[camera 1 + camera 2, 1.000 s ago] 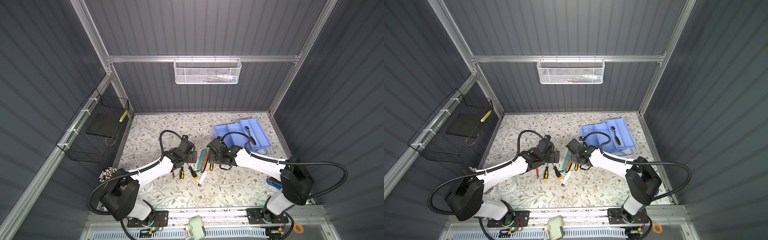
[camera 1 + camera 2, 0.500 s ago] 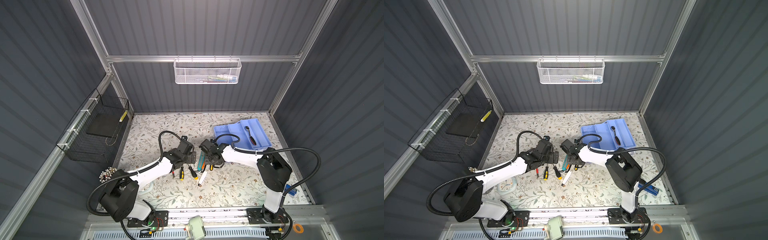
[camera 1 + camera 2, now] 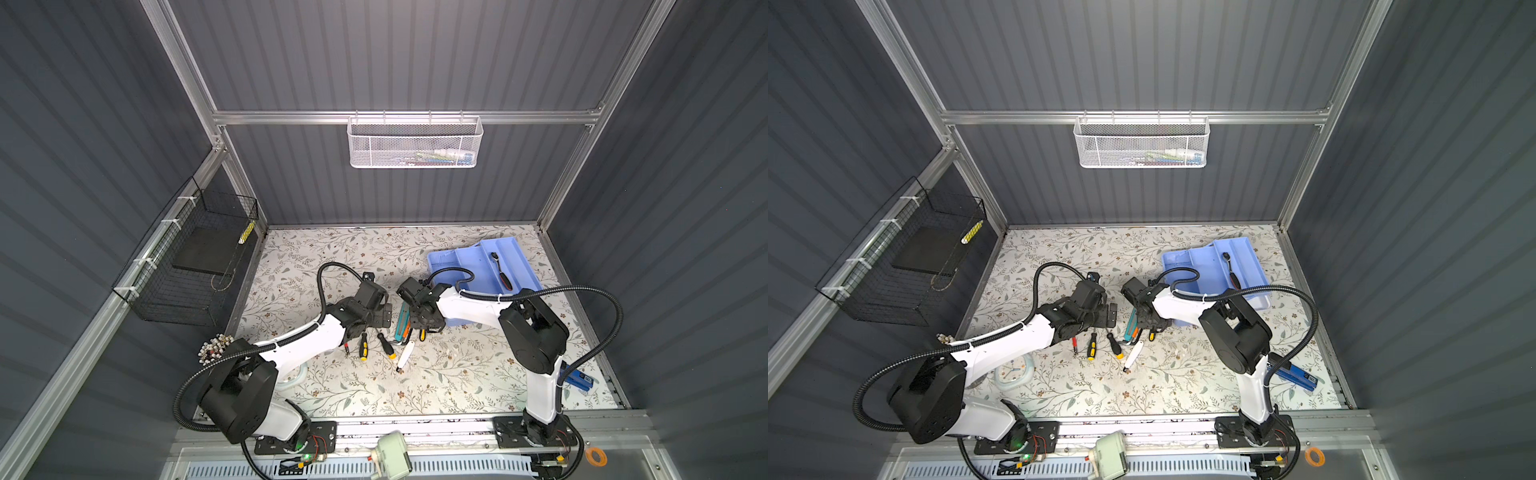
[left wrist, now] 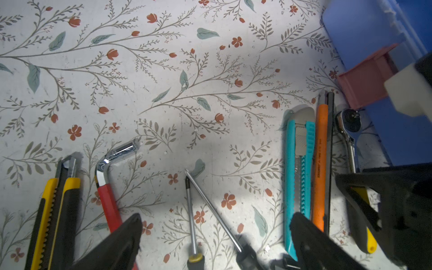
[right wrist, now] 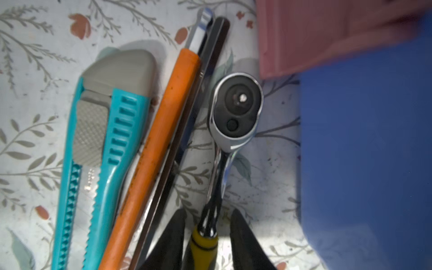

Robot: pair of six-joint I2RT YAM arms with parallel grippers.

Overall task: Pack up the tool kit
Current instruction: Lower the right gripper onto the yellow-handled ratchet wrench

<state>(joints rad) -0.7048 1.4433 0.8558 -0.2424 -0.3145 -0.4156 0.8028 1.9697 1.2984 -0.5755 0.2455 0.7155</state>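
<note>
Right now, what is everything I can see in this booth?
tool box: one, light blue, open, far right of the table
dark tool: one, black, in box tray
ratchet: one, chrome, yellow-black handle, beside the box
teal utility knife: one, teal, beside the orange-handled tool
orange-handled tool: one, orange, between knife and ratchet
screwdrivers: two, black-yellow, mid-table
red hex key: one, red, mid-table
yellow utility knife: one, yellow-black, beside the hex key
white tool: one, white, mid-table
stapler: one, blue, near right corner
clock: one, pale, beneath the left arm
white mesh basket: one, white, back rail
black wire basket: one, black, left wall
left hand: one, black, open above the screwdrivers
right hand: one, black, fingers either side of the ratchet's handle
</note>
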